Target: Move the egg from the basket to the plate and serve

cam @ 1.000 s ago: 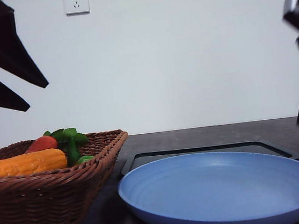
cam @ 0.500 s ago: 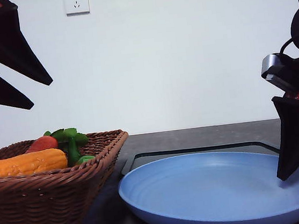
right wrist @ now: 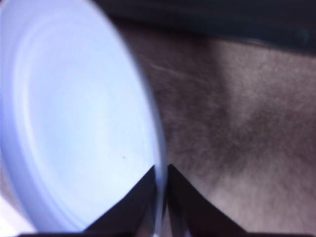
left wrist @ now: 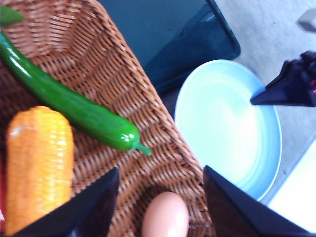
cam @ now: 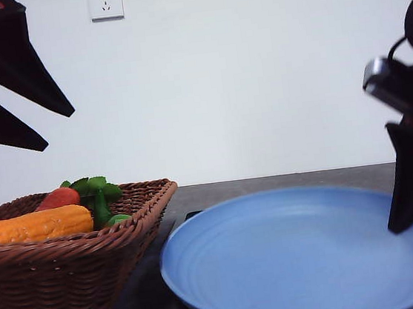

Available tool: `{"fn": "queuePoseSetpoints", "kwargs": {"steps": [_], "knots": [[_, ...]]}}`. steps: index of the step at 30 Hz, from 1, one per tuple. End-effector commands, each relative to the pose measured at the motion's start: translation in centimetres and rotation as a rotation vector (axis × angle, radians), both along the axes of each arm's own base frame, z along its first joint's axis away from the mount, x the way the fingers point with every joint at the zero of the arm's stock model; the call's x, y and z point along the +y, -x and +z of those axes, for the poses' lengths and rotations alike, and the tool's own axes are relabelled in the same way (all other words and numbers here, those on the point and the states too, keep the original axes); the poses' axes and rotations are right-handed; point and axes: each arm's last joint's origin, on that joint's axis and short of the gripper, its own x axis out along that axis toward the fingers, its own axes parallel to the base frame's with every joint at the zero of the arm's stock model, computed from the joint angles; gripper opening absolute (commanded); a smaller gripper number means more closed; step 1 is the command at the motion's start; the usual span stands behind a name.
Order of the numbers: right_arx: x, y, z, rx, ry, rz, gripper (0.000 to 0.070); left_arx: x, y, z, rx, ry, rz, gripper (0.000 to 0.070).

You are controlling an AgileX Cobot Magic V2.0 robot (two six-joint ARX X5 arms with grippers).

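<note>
The brownish-pink egg lies in the brown wicker basket near its wall, under the gap between my open left gripper's two fingers. In the front view that left gripper hangs high above the basket, well clear of it. The light-blue plate sits right of the basket, tilted with its right side raised. My right gripper is shut on the plate's right rim. The right wrist view shows its fingers pinching the plate's edge.
In the basket lie a corn cob, a long green pepper and a carrot with green leaves. A black tray sits behind the plate. Grey tabletop spreads right of the plate. A wall stands behind the table.
My right gripper swung in from the far right, came down on the plate's right rim and raised it. The plate now hides the tray in the front view. The left gripper barely moved.
</note>
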Motion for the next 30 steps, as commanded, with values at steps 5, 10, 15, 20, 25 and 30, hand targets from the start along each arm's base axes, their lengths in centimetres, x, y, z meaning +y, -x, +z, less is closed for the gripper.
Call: {"fn": "queuePoseSetpoints", "kwargs": {"steps": [5, 10, 15, 20, 25, 30], "knots": [[-1.0, 1.3, 1.9, -0.028, -0.011, -0.039, 0.0000, -1.2, 0.3, 0.3, 0.000, 0.004, -0.060, 0.0444], [-2.0, 2.4, 3.4, -0.079, -0.004, -0.085, 0.0000, -2.4, 1.4, -0.4, -0.012, -0.129, -0.131, 0.0444], [-2.7, 3.1, 4.2, -0.121, 0.017, -0.123, 0.0000, -3.9, 2.0, -1.1, -0.050, -0.258, -0.167, 0.0444], [-2.8, 3.4, 4.5, -0.132, 0.016, -0.125, 0.0000, -5.2, 1.9, -2.2, -0.026, -0.297, -0.220, 0.0444], [-2.8, 3.4, 4.5, -0.129, 0.017, -0.124, 0.0000, -5.9, 1.1, -3.9, 0.031, -0.346, -0.247, 0.0443], [-2.8, 3.4, 4.5, -0.129, 0.017, -0.123, 0.0000, -6.4, 0.4, -5.5, 0.064, -0.391, -0.275, 0.0443]]}}
